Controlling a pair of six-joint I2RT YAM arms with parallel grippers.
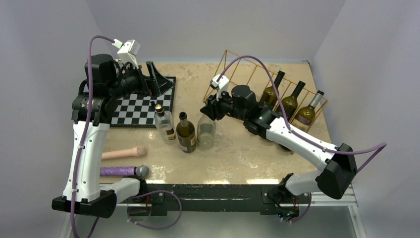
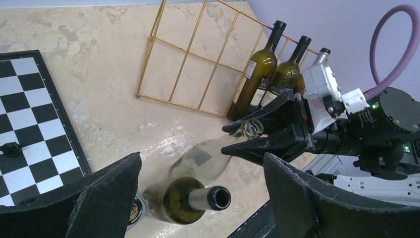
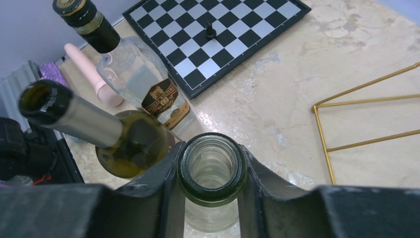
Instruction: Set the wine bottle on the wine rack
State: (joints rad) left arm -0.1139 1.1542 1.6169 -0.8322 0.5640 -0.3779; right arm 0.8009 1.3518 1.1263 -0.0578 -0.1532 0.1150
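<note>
A clear empty wine bottle (image 1: 206, 131) stands upright mid-table. My right gripper (image 1: 207, 110) is shut on its neck just below the open mouth (image 3: 212, 166), with one finger on each side. I cannot tell whether its base touches the table. The gold wire wine rack (image 1: 237, 69) stands behind it at the back right, with three dark bottles (image 1: 289, 101) in its right slots and its left slots bare (image 2: 188, 64). My left gripper (image 1: 156, 82) is open and empty above the checkered board.
A dark olive bottle (image 1: 186, 133) and a clear liquor bottle with a gold cap (image 1: 165, 124) stand just left of the held bottle. A checkered board (image 1: 143, 106) with one small piece lies at the back left. A pink handle (image 1: 124, 152) and a purple one (image 1: 119, 171) lie near the left arm.
</note>
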